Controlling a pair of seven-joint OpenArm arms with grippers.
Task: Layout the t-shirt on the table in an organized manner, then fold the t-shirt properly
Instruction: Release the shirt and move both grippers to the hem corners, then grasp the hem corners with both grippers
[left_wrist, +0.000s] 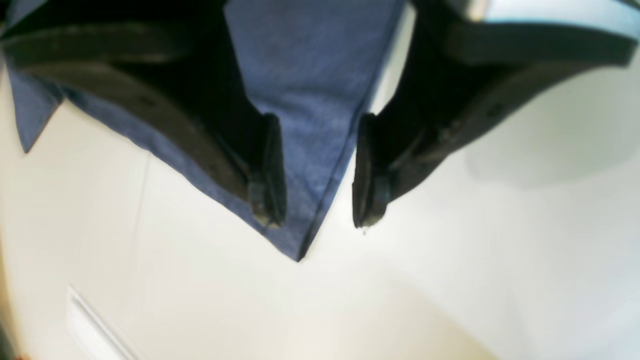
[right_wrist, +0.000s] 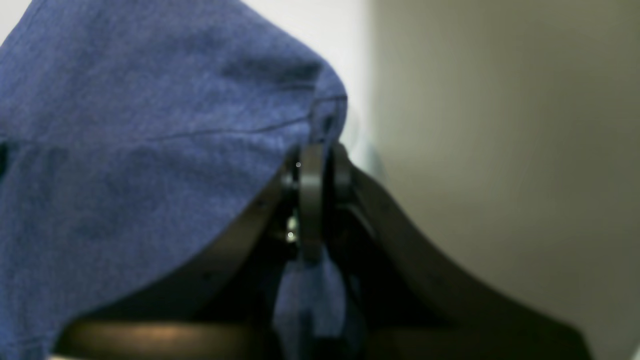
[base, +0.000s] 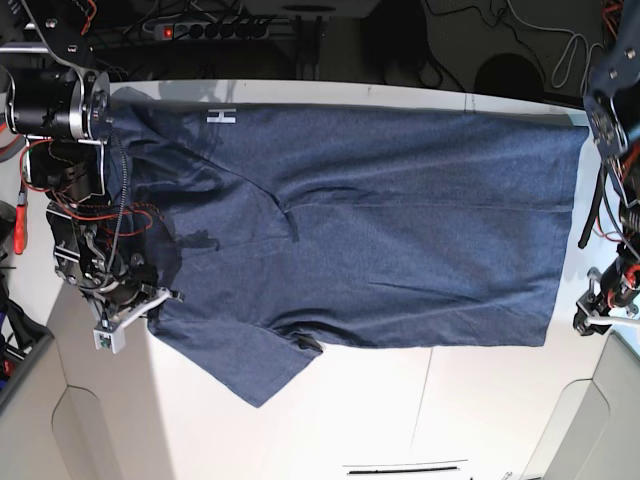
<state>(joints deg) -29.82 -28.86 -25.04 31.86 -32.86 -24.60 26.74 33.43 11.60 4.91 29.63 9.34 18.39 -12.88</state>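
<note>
White worktop (base: 390, 400) around the t-shirt (base: 400, 250). My right fingers (base: 132, 312) grip its near edge; my left fingers (base: 605, 308), parted, stand just outboard (nearest its near corner, I judge).

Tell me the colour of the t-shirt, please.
Dark navy blue, showing best in the base view.

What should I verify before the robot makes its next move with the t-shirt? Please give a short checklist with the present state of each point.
1. Right gripper closed on the t-shirt near a sleeve: ok.
2. Left gripper holding the shirt edge: not ok, its jaws stand open.
3. Sleeve near the left gripper lying on the table: ok.
4. Cloth free of wrinkles: not ok, creases show near the right gripper.
5. Firmness of the right grip: cannot tell.
</note>
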